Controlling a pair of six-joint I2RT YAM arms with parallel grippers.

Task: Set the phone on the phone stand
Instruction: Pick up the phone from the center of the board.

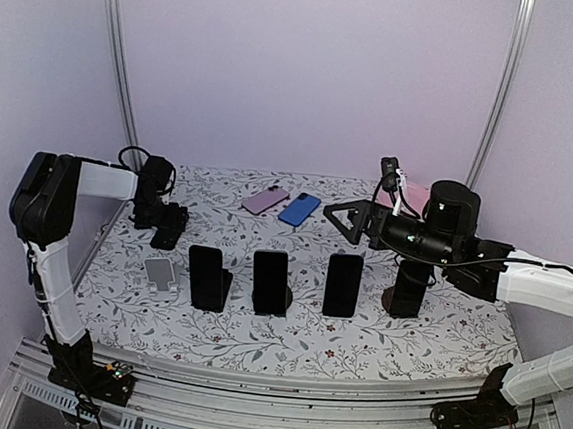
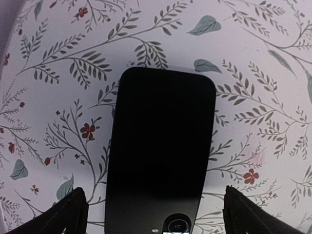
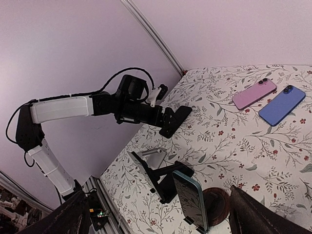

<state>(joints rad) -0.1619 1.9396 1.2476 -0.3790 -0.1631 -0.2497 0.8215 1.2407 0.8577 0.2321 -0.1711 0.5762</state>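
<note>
— Most of the black phone (image 2: pixel 161 146) shows from the left wrist, but its near end is cut off at the bottom of the frame. Does it lie flat?
— Hard to say. It is on the floral table (image 1: pixel 436 338), rear left. From the right wrist it looks slightly tilted, but it is too small there to settle.
— And the left fingers (image 2: pixel 73 212)?
— Spread wide, one on either side of the phone, with cloth showing between each finger and the phone's edge. Released, touching nothing.
— The silver stand (image 1: pixel 161 274)?
— Just in front of that phone and apart from it, at the left end of a row with three dark phones (image 1: pixel 271 281) propped upright. A fourth stand (image 1: pixel 407 290) has its top hidden behind the right arm (image 1: pixel 541 287).
— How are the arms posed?
— The left arm (image 1: pixel 99 180) rises to a high elbow, and its white forearm runs right to a wrist pointing down over the phone. The right arm reaches leftwards above the table. The right fingers (image 3: pixel 263 214) are parted and hold nothing.
— Anything else?
— A pink phone (image 1: pixel 265 201) and a blue phone (image 1: pixel 298 209) lie side by side at the back.
</note>
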